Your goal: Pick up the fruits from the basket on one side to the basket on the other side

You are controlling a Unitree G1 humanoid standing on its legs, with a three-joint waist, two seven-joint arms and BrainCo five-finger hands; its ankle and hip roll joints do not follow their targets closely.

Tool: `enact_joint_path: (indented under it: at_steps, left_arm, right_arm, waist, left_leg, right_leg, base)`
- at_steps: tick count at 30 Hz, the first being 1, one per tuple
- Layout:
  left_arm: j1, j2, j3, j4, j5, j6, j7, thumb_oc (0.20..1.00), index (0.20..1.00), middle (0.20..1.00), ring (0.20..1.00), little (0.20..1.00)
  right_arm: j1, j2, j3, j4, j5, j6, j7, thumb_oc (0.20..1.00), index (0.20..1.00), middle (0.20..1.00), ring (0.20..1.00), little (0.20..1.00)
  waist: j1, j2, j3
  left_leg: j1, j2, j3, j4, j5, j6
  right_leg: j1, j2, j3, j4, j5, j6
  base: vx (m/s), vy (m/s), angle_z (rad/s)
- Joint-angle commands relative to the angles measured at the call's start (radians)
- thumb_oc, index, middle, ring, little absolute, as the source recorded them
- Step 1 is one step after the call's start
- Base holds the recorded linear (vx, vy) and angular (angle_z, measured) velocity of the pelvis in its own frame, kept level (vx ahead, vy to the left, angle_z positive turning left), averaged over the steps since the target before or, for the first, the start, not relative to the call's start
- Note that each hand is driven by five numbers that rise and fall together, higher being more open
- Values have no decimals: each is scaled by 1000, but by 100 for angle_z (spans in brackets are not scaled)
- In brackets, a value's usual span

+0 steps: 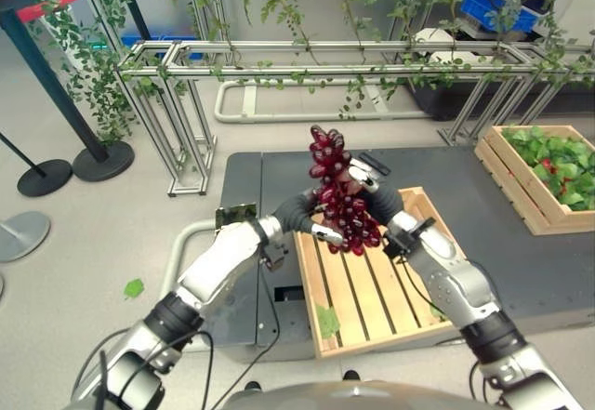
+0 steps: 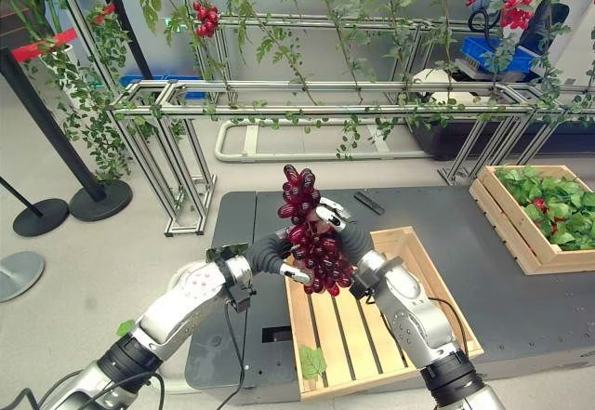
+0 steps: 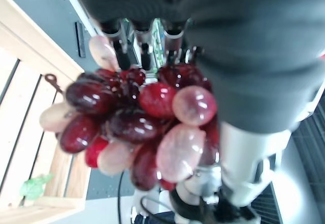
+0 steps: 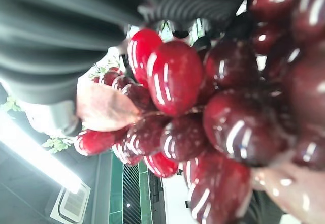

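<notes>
Grapes, a dark red bunch, hang above the slatted wooden crate in the eye views, both hands meeting at them. Left wrist view: left hand fingers are spread open at the cluster. Right wrist view: right hand grip, can't tell. Looks floppy and slippery; I'd hold it near the stem.

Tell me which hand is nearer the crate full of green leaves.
Right. The right hand holds the grape bunch on the side toward the leaf crate; the left hand is on the bunch's far side.
</notes>
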Motion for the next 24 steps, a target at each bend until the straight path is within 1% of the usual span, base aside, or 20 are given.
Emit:
enact_joint_path:
  at_steps: [1,6,7,8,9,10,24]
  left_arm:
    - [-137,-59,-33,34,-41,-54,18,1000,1000,1000,1000,1000]
    - [-147,-74,-51,56,-62,-58,32,1000,1000,1000,1000,1000]
    - [-146,-76,-53,56,-71,-58,35,959,959,959,959,959]
    - [-145,-78,-54,57,-84,-59,36,592,592,592,592,592]
    - [-146,-78,-54,57,-84,-59,36,492,492,492,492,492]
    - [-142,-82,-57,60,-104,-61,42,200,200,200,200,200]
    - [-126,-84,-70,70,-168,-72,56,200,200,200,200,200]
  right_arm:
    - [-126,58,49,-108,20,-40,42,200,200,200,200,200]
    - [-141,63,69,-101,32,-41,41,200,200,200,200,200]
    - [-144,65,73,-98,35,-42,41,200,200,200,200,200]
    - [-150,67,78,-101,34,-44,41,200,200,200,200,200]
    - [-150,67,78,-100,34,-44,41,200,200,200,200,200]
    - [-155,68,84,-102,37,-43,39,200,200,200,200,200]
    - [-165,78,126,-87,68,-44,33,200,200,200,200,200]
  waist:
    - [10,-32,-2]
    - [16,-34,-2]
    - [17,-34,-3]
    - [18,-34,-3]
    - [18,-34,-3]
    - [20,-36,-5]
    - [28,-45,-14]
  left_leg:
    - [-57,-60,-37,89,-94,71]
    - [-58,-61,-46,88,-92,72]
    - [-58,-62,-47,88,-92,73]
    - [-59,-62,-48,88,-92,73]
    - [-59,-62,-48,88,-92,73]
    - [-59,-63,-49,88,-91,74]
    - [-61,-66,-60,76,-83,70]
  right_leg:
    - [8,-46,-51,76,-90,64]
    - [10,-45,-53,80,-92,63]
    - [10,-46,-55,79,-92,64]
    - [9,-47,-56,80,-92,64]
    - [9,-47,-56,80,-92,64]
    - [8,-48,-58,82,-91,64]
    - [15,-50,-77,78,-90,61]
  base:
    - [0,0,0]
    - [0,0,0]
    - [0,0,0]
    - [0,0,0]
    - [0,0,0]
    - [0,0,0]
    - [-1,0,0]
